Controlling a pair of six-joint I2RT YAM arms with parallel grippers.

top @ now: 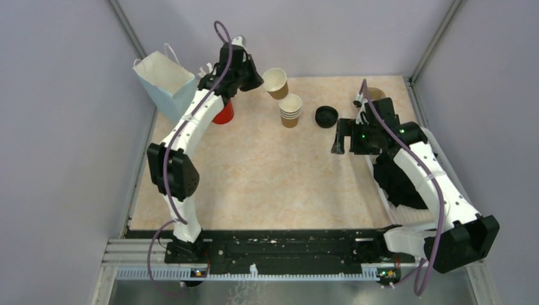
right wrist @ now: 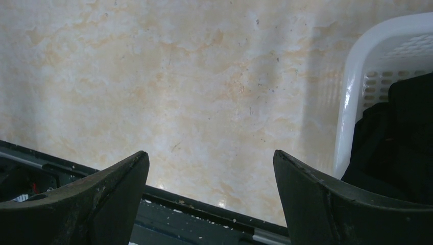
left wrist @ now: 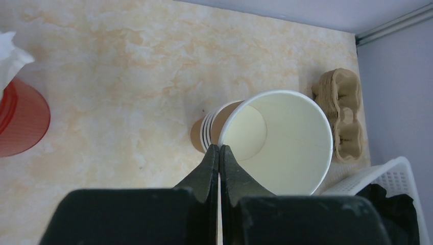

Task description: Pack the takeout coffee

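Note:
My left gripper (top: 262, 79) is shut on the rim of a brown paper cup (top: 276, 82) with a white inside and no lid, held tilted in the air at the back. In the left wrist view the fingertips (left wrist: 219, 148) pinch the cup's (left wrist: 286, 143) rim, above the stack of lidless brown cups (left wrist: 207, 133). That stack (top: 290, 111) stands on the table. A round black lid (top: 326, 116) lies on the table to its right. No cup with a lid on it shows. My right gripper (top: 340, 136) is open and empty right of the lid, over bare table (right wrist: 210, 155).
A light blue paper bag (top: 166, 79) stands at the back left. A red cup (top: 224, 113) stands under my left arm, also seen in the left wrist view (left wrist: 20, 122). A cardboard cup carrier (top: 375, 94) lies at the back right. A white basket (right wrist: 352, 102) holds dark things.

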